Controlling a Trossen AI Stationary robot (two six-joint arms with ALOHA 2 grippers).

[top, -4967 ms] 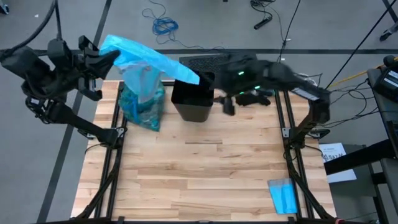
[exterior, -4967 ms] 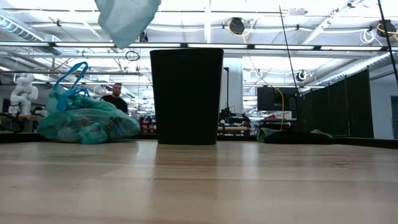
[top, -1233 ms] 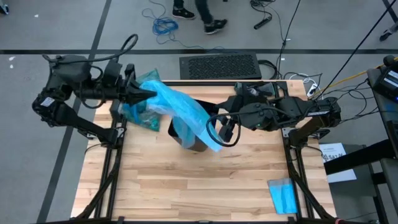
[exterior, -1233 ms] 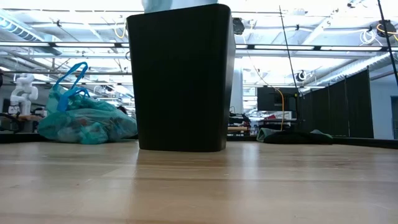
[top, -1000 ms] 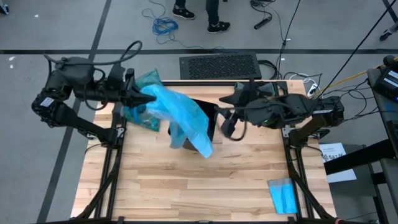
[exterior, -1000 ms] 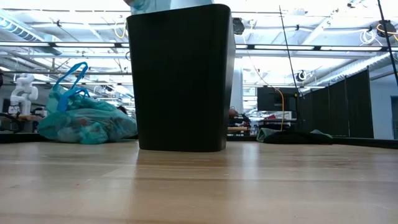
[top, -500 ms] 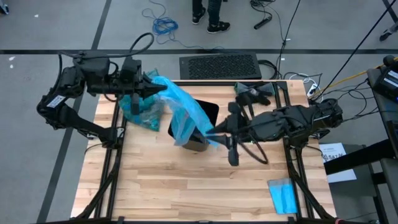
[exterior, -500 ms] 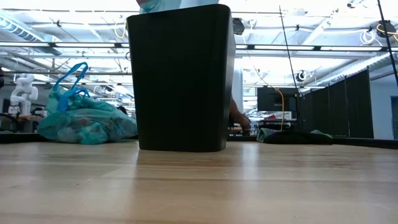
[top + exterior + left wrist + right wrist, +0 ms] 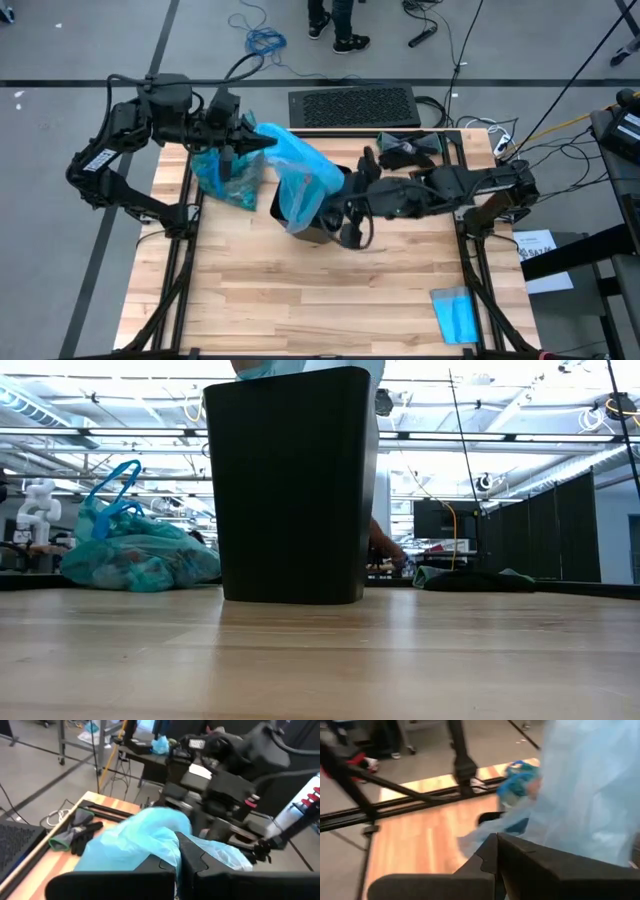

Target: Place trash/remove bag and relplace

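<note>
A black bin [image 9: 318, 222] [image 9: 290, 485] stands upright on the wooden table. The sky-blue bag [image 9: 300, 172] [image 9: 268, 368] is draped over the bin's top. My left gripper [image 9: 264, 141] is shut on the bag at the bin's far left. My right gripper [image 9: 347, 226] is shut at the bin's right side, against the bag's edge. The full dark teal bag [image 9: 226, 176] [image 9: 140, 558], its handles up, rests on the table left of the bin. No loose trash shows. My left gripper pinches a bunched end of the sky-blue bag [image 9: 165, 836] between its two fingers, coming nearly level from the table's left. The plastic hangs slack from there over the bin. My right gripper is shut with the bag's thin lower edge [image 9: 481, 833] running to its fingertips. It comes slanting down from the table's right. The fingers hide the place of contact.
Black gloves [image 9: 408, 148] [image 9: 76, 833] lie at the table's far right. A small folded blue cloth [image 9: 455, 315] lies at the near right corner. A dark mat [image 9: 354, 105] lies on the floor beyond the far edge, where a person's feet [image 9: 340, 22] show.
My left gripper has carried its end of the sky-blue bag toward the bin. My right gripper, open a second ago, has dipped toward the near edge, come in to the bin's right side and shut. The bag, hanging down the bin's near side before, now sits gathered over its top.
</note>
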